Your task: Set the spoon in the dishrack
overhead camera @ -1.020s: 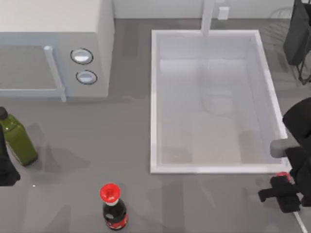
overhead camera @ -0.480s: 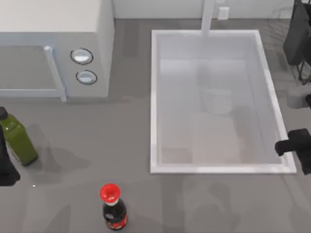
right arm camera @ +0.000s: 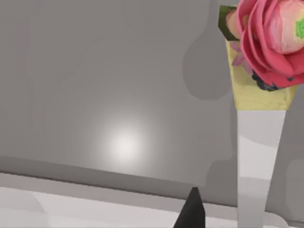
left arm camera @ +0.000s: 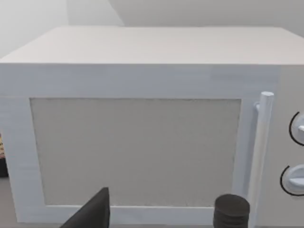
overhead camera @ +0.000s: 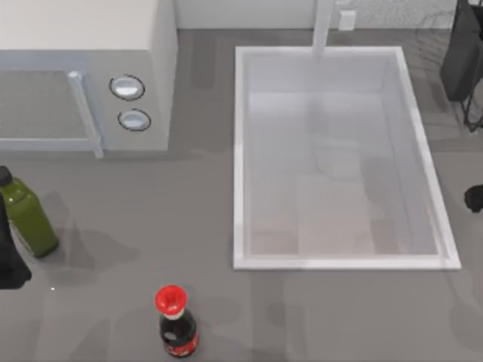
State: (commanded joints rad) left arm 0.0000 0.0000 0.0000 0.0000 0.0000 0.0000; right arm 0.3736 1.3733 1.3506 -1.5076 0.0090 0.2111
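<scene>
In the right wrist view the spoon [right arm camera: 264, 57] hangs close up above the grey counter: red flower-like head, yellowish neck, long white handle. One dark fingertip [right arm camera: 192, 212] of that gripper shows beside the handle. In the top view my right gripper [overhead camera: 474, 197] is a dark shape at the right edge, just right of the sink and below the dishrack [overhead camera: 462, 53], which stands dark at the back right corner. My left arm [overhead camera: 9, 256] is parked at the left edge.
A large white sink basin [overhead camera: 238, 151] with a faucet [overhead camera: 323, 26] fills the middle right. A white microwave [overhead camera: 83, 45] stands at the back left. A green bottle [overhead camera: 26, 215] and a red-capped dark bottle [overhead camera: 175, 320] stand on the left half.
My right gripper has risen from the counter by the sink's front right corner and moved back and right toward the dishrack, taking the spoon along. The left arm has stayed put.
</scene>
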